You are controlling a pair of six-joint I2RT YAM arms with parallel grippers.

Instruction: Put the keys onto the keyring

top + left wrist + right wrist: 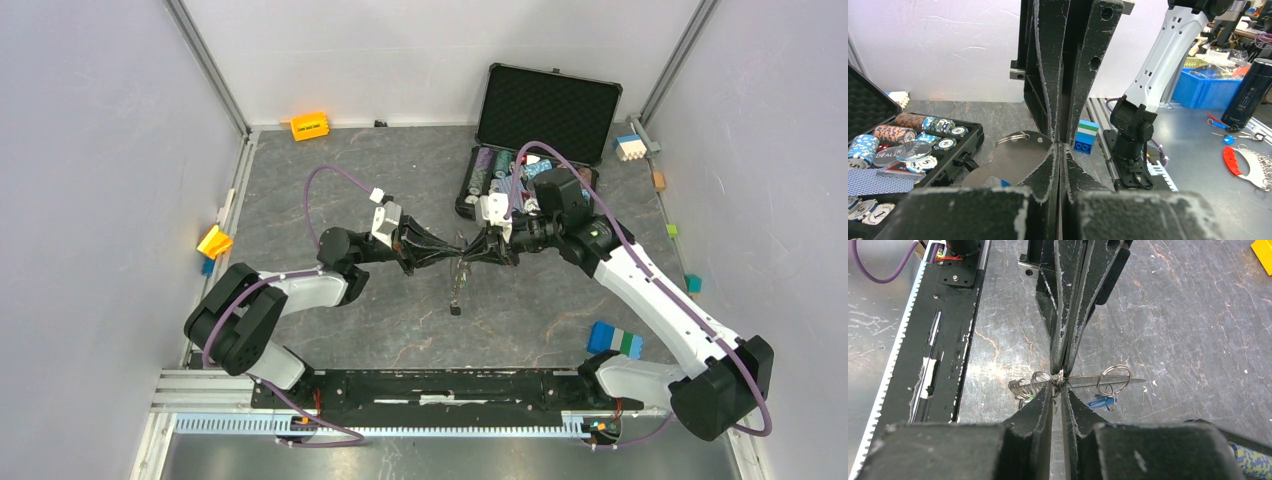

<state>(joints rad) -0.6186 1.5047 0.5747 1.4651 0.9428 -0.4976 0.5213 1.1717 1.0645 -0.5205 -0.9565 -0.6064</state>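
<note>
My two grippers meet tip to tip above the middle of the table. The left gripper [446,252] [1060,148] is shut on the keyring's flat silver plate [1003,162], which juts out sideways and carries a small split ring [1018,136]. In the right wrist view the plate [1128,380] shows edge-on. The right gripper [472,250] [1059,389] has its jaws pinched on a small ring of the keyring [1059,380], beside a bunch of silver rings [1023,386] with a green tag [1031,398]. The plate, with its rings, hangs down to a dark end [455,309].
An open black case [545,110] with poker chips [923,142] stands at the back right. A blue and green brick [614,340] [1085,136] lies near the right arm's base. Orange [309,126] and yellow [214,241] bricks sit at the left edges. The black base rail [430,385] runs along the front.
</note>
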